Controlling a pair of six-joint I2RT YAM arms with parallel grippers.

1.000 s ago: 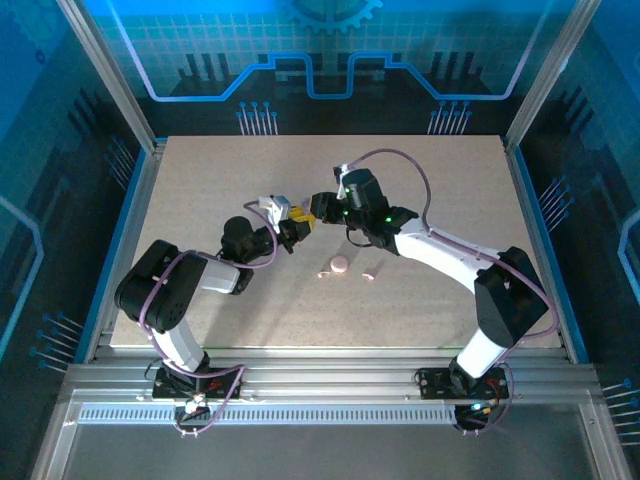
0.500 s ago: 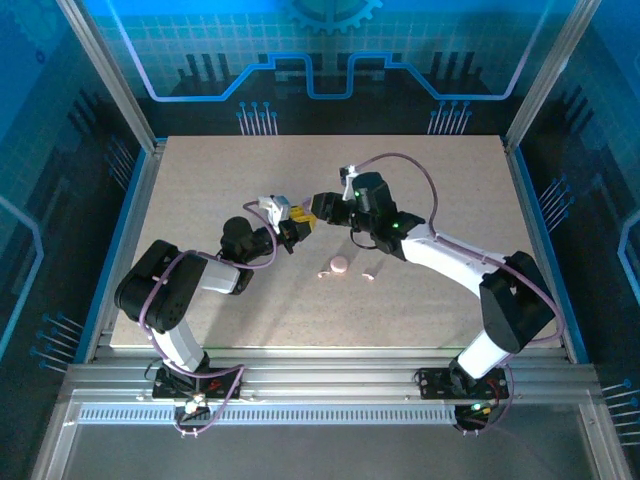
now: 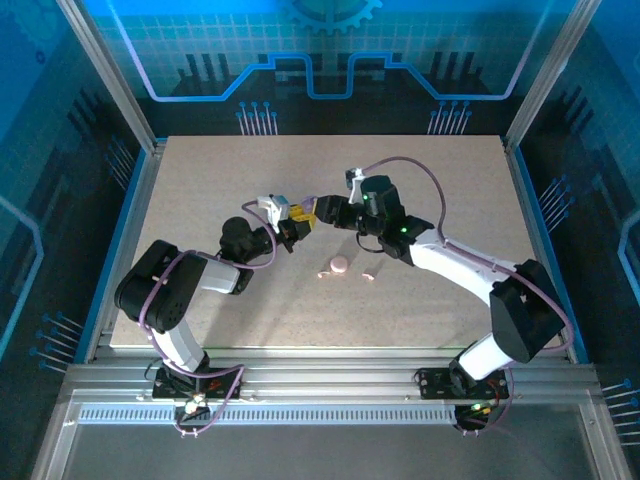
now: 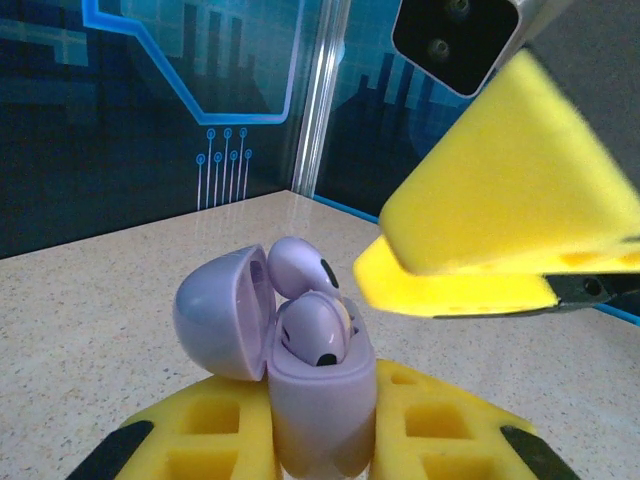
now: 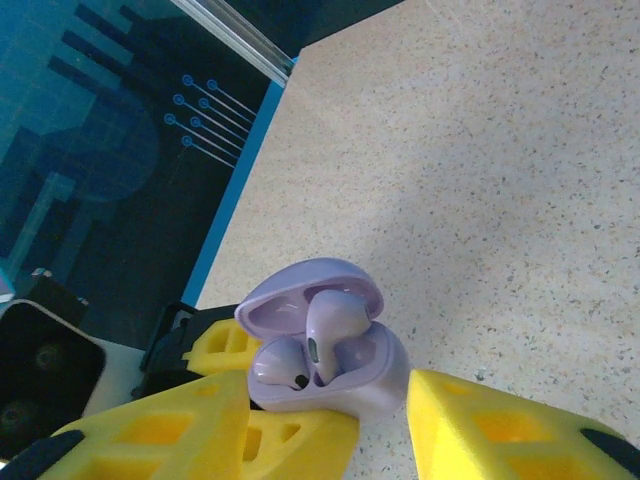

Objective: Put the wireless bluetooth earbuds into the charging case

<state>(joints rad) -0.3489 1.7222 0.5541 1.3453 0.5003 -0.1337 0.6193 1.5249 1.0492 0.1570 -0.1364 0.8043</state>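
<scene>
Over your speckled desk (image 3: 200, 190), ringed by blue walls (image 3: 420, 60), left fingers (image 4: 430, 430) clamp the open lilac case (image 4: 320, 415) holding two earbuds (image 4: 312, 338); right fingers (image 5: 500, 425) gape.

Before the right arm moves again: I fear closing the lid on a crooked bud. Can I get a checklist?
1. left gripper clamped on lilac case: ok.
2. lid open: ok.
3. lower earbud seated: ok.
4. taller earbud fully down: not ok, it stands proud.
5. right gripper empty, jaws apart: ok.
6. pink case on the table open: cannot tell.
</scene>
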